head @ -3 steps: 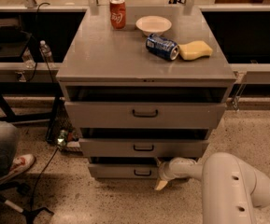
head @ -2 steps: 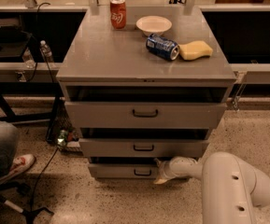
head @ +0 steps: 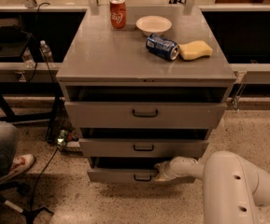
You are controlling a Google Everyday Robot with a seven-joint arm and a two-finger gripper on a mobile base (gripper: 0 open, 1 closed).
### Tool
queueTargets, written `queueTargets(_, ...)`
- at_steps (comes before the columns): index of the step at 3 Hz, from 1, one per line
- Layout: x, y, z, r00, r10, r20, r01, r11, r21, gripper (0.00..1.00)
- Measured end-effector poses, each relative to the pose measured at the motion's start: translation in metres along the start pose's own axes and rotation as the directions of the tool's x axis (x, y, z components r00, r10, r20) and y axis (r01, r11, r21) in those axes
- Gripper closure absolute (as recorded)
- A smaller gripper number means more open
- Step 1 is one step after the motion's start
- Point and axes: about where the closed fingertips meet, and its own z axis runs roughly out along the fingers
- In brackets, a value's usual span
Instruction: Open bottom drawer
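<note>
The bottom drawer [head: 118, 175] is the lowest, narrowest grey front of the cabinet, with a small dark loop handle [head: 143, 177] at its centre. It stands slightly pulled out, with a dark gap above its front. My gripper [head: 160, 172] is at the end of the white arm [head: 232, 181] that reaches in from the lower right. It sits right at the handle's right end, against the drawer front.
The middle drawer [head: 144, 147] and top drawer [head: 145, 113] also stand slightly out. On the cabinet top [head: 102, 55] are a red can [head: 118, 13], a white bowl [head: 153, 24], a lying blue can [head: 162, 47] and a yellow sponge [head: 195, 50]. A person's leg and shoe [head: 6, 157] and cables are at the left.
My gripper has stayed at the bottom drawer's handle and closed. The bottom drawer is slightly further out; the other drawers look unchanged.
</note>
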Motion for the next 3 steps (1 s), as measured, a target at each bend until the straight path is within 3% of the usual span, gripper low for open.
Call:
queueTargets(1, -0.0003, -0.0002, -0.0007, 1.0, 0.0, 0.0, 0.0, 1.0, 0.0, 1.0)
queueTargets(2, -0.0011, 0.0002, -0.001, 1.0, 0.0, 0.001, 0.0, 1.0, -0.001, 0.77)
queueTargets(3, -0.0022, 0.0025, 0.0009, 1.0, 0.0, 0.002, 0.0, 1.0, -0.005, 0.46)
